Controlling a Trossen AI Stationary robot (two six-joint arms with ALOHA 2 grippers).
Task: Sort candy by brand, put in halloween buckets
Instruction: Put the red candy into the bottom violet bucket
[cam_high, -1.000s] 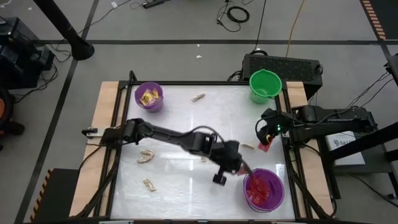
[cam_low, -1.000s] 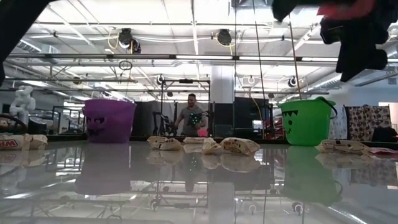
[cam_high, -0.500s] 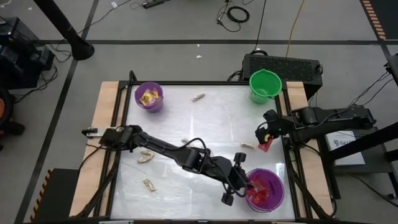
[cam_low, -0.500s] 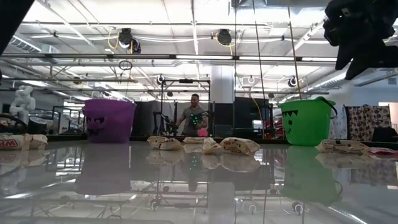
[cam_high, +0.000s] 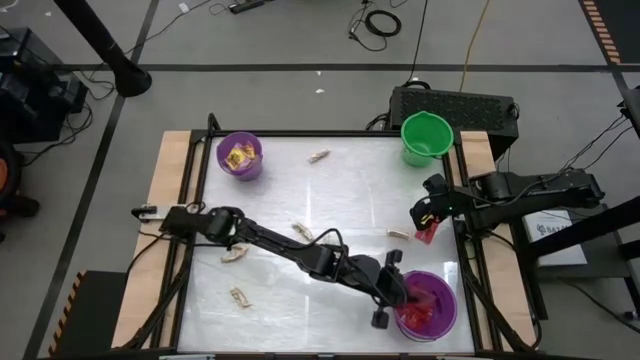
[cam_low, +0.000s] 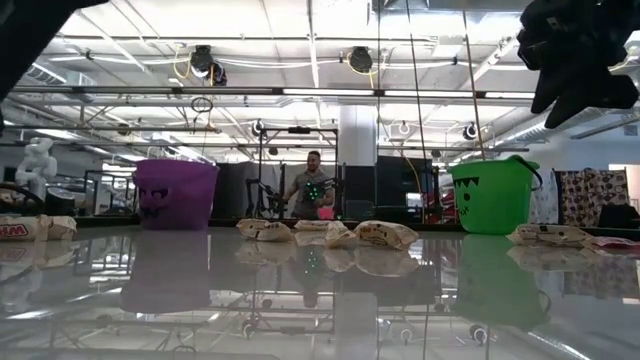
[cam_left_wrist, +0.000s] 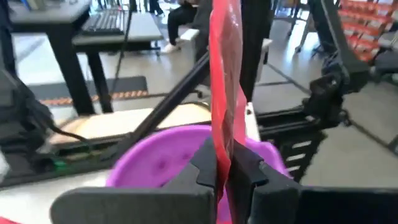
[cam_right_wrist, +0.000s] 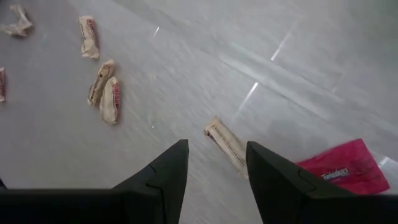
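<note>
The left arm has swung across the counter (cam_high: 300, 200) in the last second, and its pincer (cam_high: 393, 300) has come from short of the near purple bucket (cam_high: 428, 304) to just over that bucket's rim. In the left wrist view it is clamped tight on a flat red packet (cam_left_wrist: 222, 93), which hangs edge-on between the fingers with the purple rim right behind it. That bucket already holds red packets, so I'd judge this one is about to be let go among its own kind; the drop itself has not happened.

The right pincer (cam_high: 428, 211) has hardly stirred. It hangs with its fingers spread and empty, beside the same bucket on the side toward the green bucket (cam_high: 426, 134), over a pink-red packet (cam_right_wrist: 341, 176) and a tan wrapped piece (cam_right_wrist: 226, 142) lying just next to it. Those look like its next pickings.

The far purple bucket (cam_high: 240, 153), well apart from the near one across the counter, holds yellow packets (cam_high: 238, 155). More tan pieces (cam_high: 236, 253) lie loose on the counter between the two purple buckets, so plenty of sorting is left.

As for writing: the pink-red packet carries a line of pale lettering, and the tan wrappers show red print, but I can't read either. The buckets bear jack-o'-lantern faces, no words.
</note>
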